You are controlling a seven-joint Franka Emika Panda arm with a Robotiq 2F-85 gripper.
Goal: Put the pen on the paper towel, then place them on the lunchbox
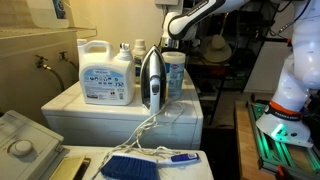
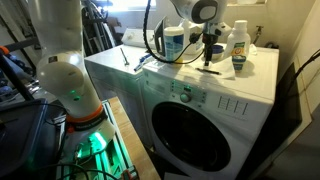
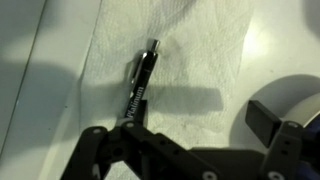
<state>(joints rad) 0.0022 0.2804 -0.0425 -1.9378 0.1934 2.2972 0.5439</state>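
A black pen (image 3: 140,88) lies on a white paper towel (image 3: 200,50) on top of the washing machine. In the wrist view my gripper (image 3: 190,125) is open just above the towel. Its left finger is next to the pen's lower end and its right finger is well apart from the pen. In both exterior views the gripper (image 2: 210,55) (image 1: 172,40) hangs over the machine's top among the bottles. The pen shows as a small dark mark (image 2: 208,68) below it. I cannot pick out a lunchbox in any view.
A white washing machine (image 2: 200,110) carries a detergent jug (image 1: 107,72), an upright iron (image 1: 151,78), a tall container (image 1: 173,72) and a bottle (image 2: 238,45). A round white object (image 3: 300,95) sits right of the towel. A blue brush (image 1: 130,165) lies in the foreground.
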